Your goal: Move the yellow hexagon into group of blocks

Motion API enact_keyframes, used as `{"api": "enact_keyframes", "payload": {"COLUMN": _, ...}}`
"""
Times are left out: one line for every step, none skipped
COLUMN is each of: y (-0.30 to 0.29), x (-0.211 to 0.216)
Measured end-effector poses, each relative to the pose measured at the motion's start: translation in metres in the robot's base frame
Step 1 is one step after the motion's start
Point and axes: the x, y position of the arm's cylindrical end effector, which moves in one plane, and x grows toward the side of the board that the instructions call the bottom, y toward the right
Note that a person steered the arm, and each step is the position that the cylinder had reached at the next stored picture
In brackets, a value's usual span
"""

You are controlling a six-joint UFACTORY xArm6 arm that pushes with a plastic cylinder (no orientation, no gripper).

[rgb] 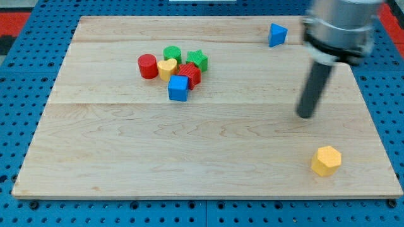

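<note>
The yellow hexagon [326,160] lies alone near the board's bottom right corner. My tip [305,115] stands above and a little to the left of it, apart from it. The group of blocks sits in the upper left-middle of the board: a red cylinder [148,65], a yellow heart [167,68], a green cylinder [172,53], a green star [197,60], a red block [189,73] and a blue cube [178,87]. They touch or nearly touch one another.
A blue triangular block [276,34] lies alone near the board's top edge, right of centre. The wooden board [126,151] rests on a blue pegboard; its right edge is close to the yellow hexagon.
</note>
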Motion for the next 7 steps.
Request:
{"api": "enact_keyframes", "payload": {"y": 0.044, "x": 0.064}}
{"api": "enact_keyframes", "payload": {"y": 0.051, "x": 0.091}}
{"api": "enact_keyframes", "payload": {"y": -0.009, "x": 0.083}}
{"api": "enact_keyframes", "payload": {"y": -0.079, "x": 0.079}}
{"api": "enact_keyframes", "payload": {"y": -0.103, "x": 0.08}}
{"api": "enact_keyframes", "payload": {"y": -0.148, "x": 0.08}}
{"api": "enact_keyframes", "payload": {"y": -0.214, "x": 0.069}}
